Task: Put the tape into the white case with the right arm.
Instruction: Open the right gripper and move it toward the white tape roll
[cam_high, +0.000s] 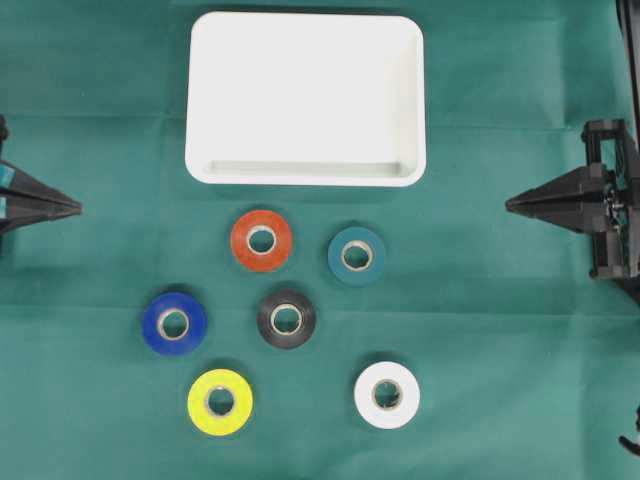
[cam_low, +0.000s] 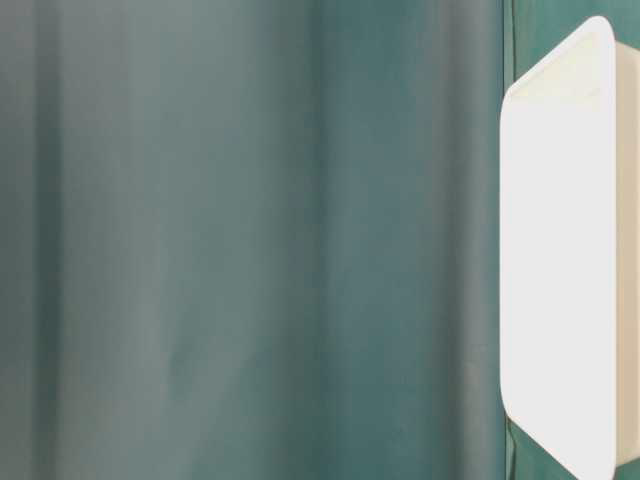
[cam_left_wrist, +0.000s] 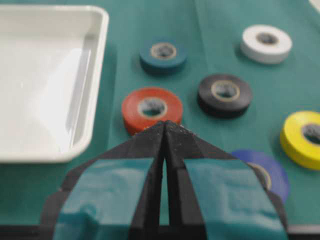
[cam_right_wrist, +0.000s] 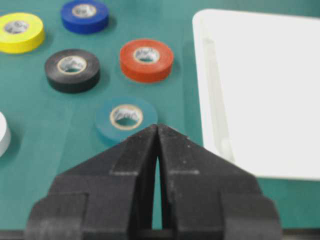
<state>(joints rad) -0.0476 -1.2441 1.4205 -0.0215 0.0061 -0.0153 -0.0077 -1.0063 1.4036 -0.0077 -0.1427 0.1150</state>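
The white case (cam_high: 305, 30) lies empty at the back middle of the green cloth, also in the right wrist view as the white case (cam_right_wrist: 260, 90). Several tape rolls lie flat in front of it: red (cam_high: 261, 240), teal (cam_high: 357, 256), black (cam_high: 286, 319), blue (cam_high: 174, 323), yellow (cam_high: 220, 402) and white (cam_high: 387, 395). My right gripper (cam_high: 510, 204) moves above the table at the right edge, all black, tips together and holding nothing; it points toward the teal roll (cam_right_wrist: 126, 118). At the left edge my left gripper (cam_high: 78, 208), with cyan bands, is shut and empty.
In the table-level view only a blurred green drape (cam_low: 250, 240) and the case's rim (cam_low: 560, 250) show. Bare cloth lies between each gripper and the rolls.
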